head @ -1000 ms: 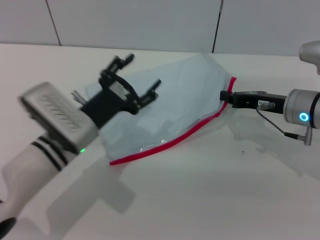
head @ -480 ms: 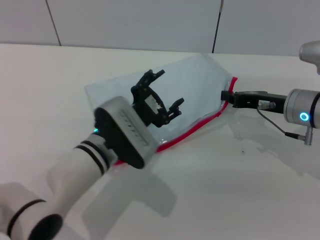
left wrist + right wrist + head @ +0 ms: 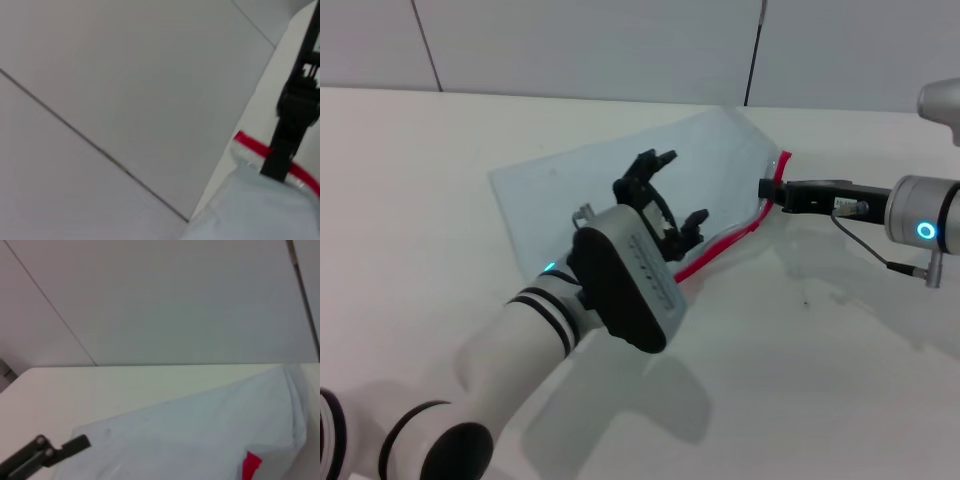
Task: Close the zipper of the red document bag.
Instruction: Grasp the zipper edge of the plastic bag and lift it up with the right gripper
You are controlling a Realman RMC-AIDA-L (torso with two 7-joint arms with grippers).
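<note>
Bare table (image 3: 800,380) lies open before the zipper (image 3: 720,249); the left gripper (image 3: 667,199) apparently overhangs its midsection.

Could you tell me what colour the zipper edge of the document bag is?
Bright red; the zipper shows best in the head view.

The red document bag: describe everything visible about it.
The red document bag is a flat, translucent pale blue-grey plastic pouch lying on the white table. The zipper, a thin bright red strip, trims one long edge. The right gripper is shut on the bag's red-trimmed end, where the plastic buckles slightly. The left gripper hovers open above the pouch's middle, near the red edge.
</note>
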